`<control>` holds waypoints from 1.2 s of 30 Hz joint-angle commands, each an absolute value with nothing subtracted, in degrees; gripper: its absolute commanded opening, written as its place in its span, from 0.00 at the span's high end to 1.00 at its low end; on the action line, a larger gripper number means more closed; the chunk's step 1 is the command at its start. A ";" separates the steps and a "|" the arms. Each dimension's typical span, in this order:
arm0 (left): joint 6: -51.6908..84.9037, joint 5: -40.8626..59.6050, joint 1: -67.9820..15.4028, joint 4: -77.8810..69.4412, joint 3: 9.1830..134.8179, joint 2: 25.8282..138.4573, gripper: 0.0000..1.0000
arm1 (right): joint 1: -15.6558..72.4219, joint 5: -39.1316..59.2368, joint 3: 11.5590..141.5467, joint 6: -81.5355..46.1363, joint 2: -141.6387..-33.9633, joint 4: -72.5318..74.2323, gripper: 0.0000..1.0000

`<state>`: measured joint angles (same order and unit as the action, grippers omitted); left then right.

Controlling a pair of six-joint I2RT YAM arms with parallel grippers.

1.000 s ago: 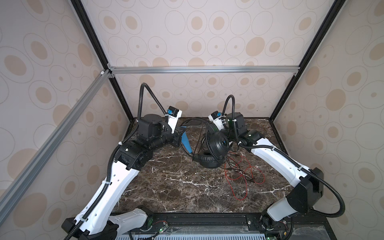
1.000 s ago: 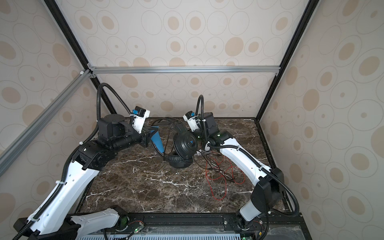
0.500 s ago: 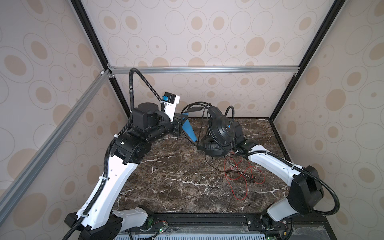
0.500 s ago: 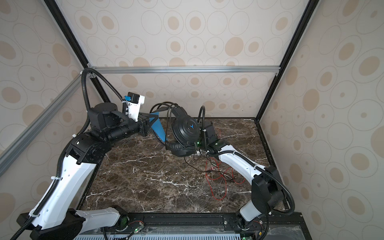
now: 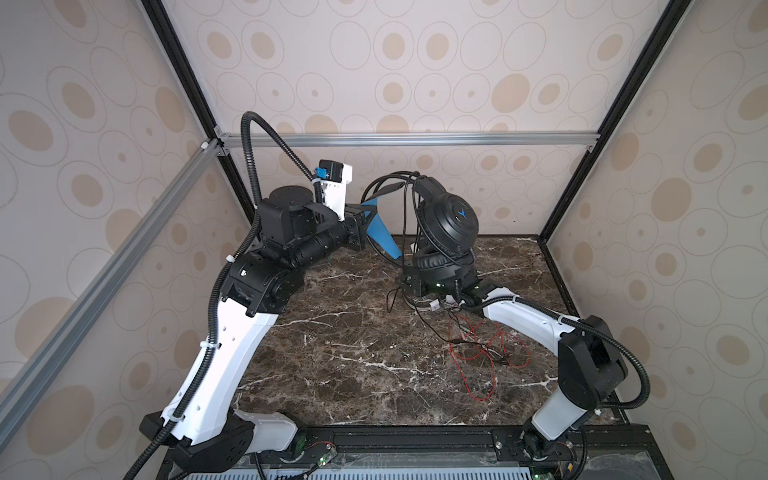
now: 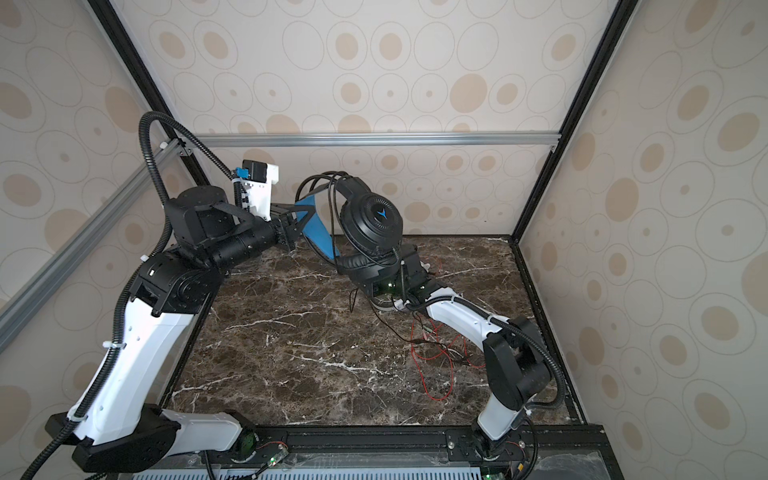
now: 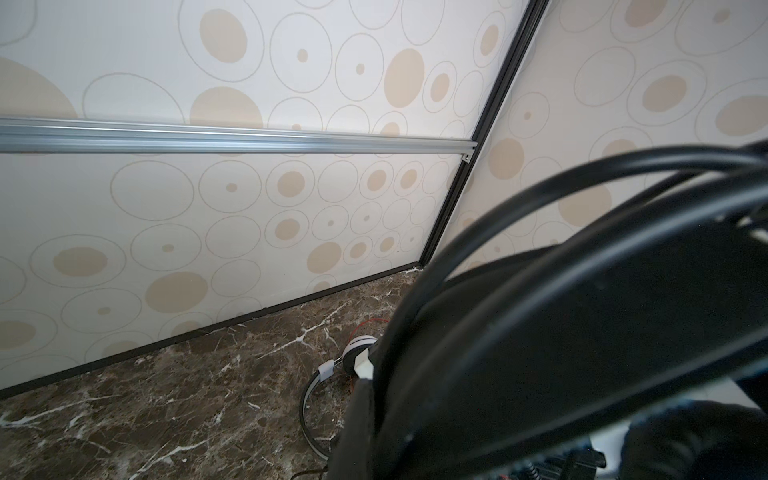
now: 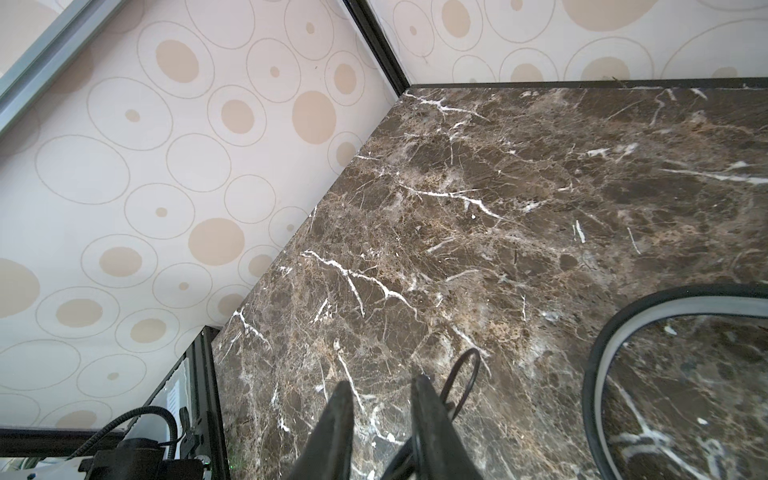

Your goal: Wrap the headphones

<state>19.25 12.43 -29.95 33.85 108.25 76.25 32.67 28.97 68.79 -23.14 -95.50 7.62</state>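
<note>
In both top views the black headset (image 5: 451, 220) hangs in the air at upper centre, above the back of the marble table (image 5: 353, 353). The left gripper (image 5: 368, 219) enters from the left, pressed together on the blue inner headband (image 5: 382, 237). The black cord (image 5: 406, 216) loops over the top of the band and hangs beside the upper ear cup. The right arm (image 5: 523, 322) reaches in low from the right, its end tucked under the lower ear pad. A sliver of the white headset (image 5: 422, 306) lies on the table there, and a red cord (image 5: 478, 351) sprawls toward the lower right.

In the left wrist view, blurred black band and cord loops fill the lower right. The white headset (image 7: 358, 347) lies on the marble at lower centre.

In the right wrist view the right gripper (image 8: 382, 382) sits at bottom centre. Its fingers are slightly spread, with marble showing between the tips. A loop of black cord stands just beside one finger. The white headset's band (image 8: 604, 361) curves along the right edge.
</note>
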 commanded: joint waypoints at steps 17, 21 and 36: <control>30.43 -14.08 -28.84 26.37 115.91 80.85 1.00 | 38.69 25.83 61.23 -23.08 -88.73 6.98 0.99; 29.12 -18.51 -27.85 26.55 116.64 82.69 1.00 | 42.23 21.91 60.50 -19.37 -85.19 0.26 1.00; 24.54 -25.15 -21.03 20.39 99.12 80.81 1.00 | 54.20 8.84 69.04 -5.48 -76.66 -23.96 1.00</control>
<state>25.08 -19.86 -21.82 28.75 100.18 83.74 52.40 11.97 65.21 -10.85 -77.14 -14.98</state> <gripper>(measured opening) 0.070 0.062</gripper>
